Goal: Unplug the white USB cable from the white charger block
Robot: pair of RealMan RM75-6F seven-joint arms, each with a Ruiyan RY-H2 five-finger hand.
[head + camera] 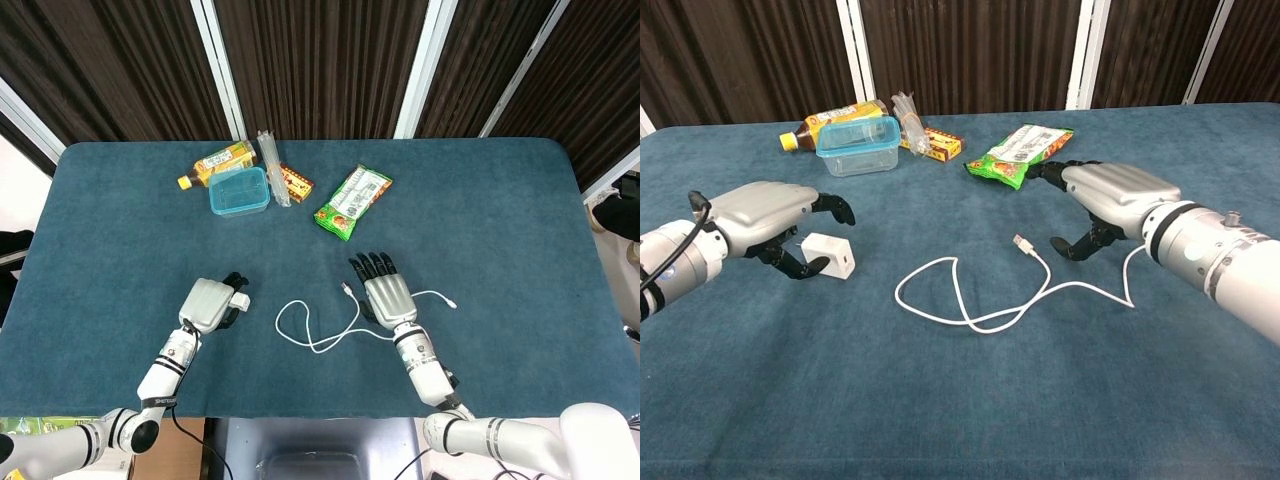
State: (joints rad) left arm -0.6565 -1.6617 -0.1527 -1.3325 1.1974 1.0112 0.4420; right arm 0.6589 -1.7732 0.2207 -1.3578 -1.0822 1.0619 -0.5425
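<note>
The white charger block (829, 256) lies on the blue cloth with nothing plugged into it. My left hand (760, 210) hovers over its left side with fingers spread above it and the thumb beside its lower edge, not gripping it; in the head view the hand (207, 303) sits just left of the block (240, 300). The white USB cable (900, 293) lies loose in loops on the table, its USB plug (1022, 242) free. My right hand (1110, 190) is flat and spread to the right of the plug, holding nothing. From above, the right hand (385, 297) covers part of the cable (281, 322).
At the back of the table stand a clear blue-rimmed box (238, 191), a drink bottle (212, 164), a small orange packet (295, 180) and a green snack bag (353, 201). The cable's small far end (452, 303) lies right of my right hand.
</note>
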